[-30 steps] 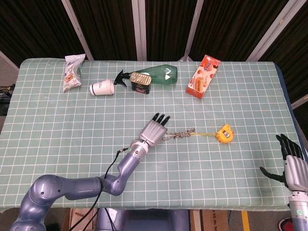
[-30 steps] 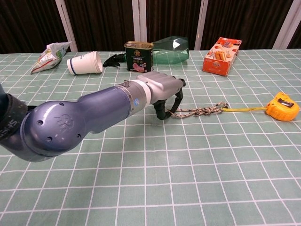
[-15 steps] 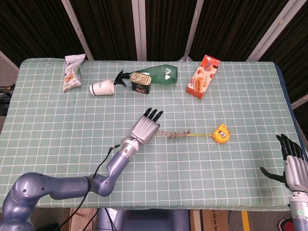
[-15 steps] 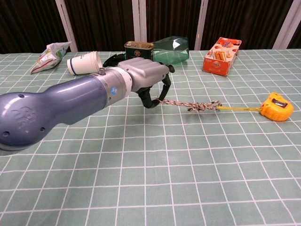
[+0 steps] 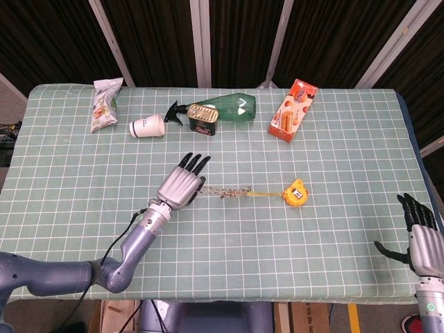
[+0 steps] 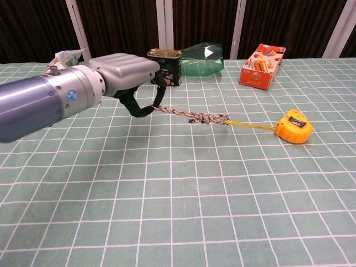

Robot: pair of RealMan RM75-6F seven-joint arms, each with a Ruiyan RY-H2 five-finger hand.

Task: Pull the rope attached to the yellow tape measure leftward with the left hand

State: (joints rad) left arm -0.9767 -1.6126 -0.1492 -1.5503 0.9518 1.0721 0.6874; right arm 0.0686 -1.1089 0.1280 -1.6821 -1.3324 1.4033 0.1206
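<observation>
The yellow tape measure (image 5: pixel 295 193) (image 6: pixel 293 125) lies right of the table's middle, a short yellow strip of tape drawn out of it to the left. A braided rope (image 5: pixel 225 192) (image 6: pixel 189 115) runs taut from that strip to my left hand (image 5: pixel 182 184) (image 6: pixel 127 75), which pinches the rope's left end between thumb and a finger, a little above the cloth. My right hand (image 5: pixel 420 236) hangs off the table's right front corner, fingers spread, holding nothing.
Along the back edge sit a snack bag (image 5: pixel 105 104), a tipped white cup (image 5: pixel 148 126), a tin can (image 5: pixel 204 119), a green spray bottle (image 5: pixel 231 107) lying down and an orange snack box (image 5: pixel 293 109). The green checked cloth (image 5: pixel 333 229) covers the table.
My left hand has moved left and lifted slightly with the rope in it. The rope has straightened and the tape measure has slid left behind it. The right hand has stayed put.
</observation>
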